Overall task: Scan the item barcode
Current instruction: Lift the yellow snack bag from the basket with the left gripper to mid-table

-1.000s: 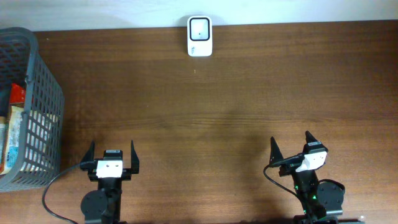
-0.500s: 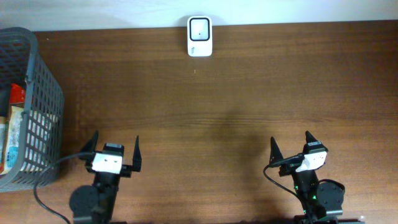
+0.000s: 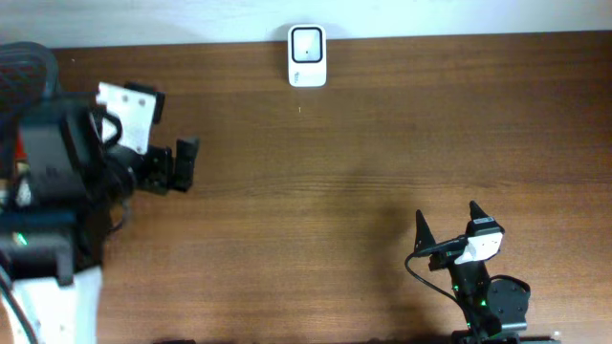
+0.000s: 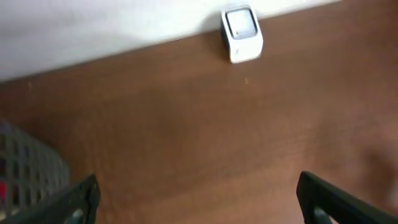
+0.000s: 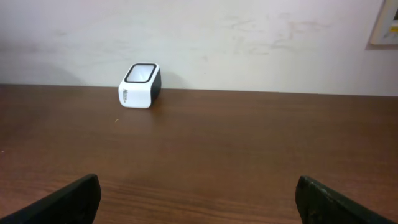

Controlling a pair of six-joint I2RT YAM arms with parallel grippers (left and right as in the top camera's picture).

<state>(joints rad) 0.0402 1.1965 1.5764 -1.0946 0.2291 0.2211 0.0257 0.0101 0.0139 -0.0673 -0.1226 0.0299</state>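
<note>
Jaws spread both sides, L arm (image 3: 67,162) by basket (image 4: 31,168), scanner (image 3: 307,55) at far edge

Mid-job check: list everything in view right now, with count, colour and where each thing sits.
White box-shaped barcode scanner: one, white with a dark window, far edge of the table against the wall.
Grey plastic mesh basket: one, grey, table's left end, only partly in view.
Red item: at least one, red, inside the basket; too blurred to identify.
Brown wooden table: one, dark brown.
Left gripper: one, black, open and empty, raised near the basket.
Right gripper: one, black, open and empty, at the table's near edge on the right.
</note>
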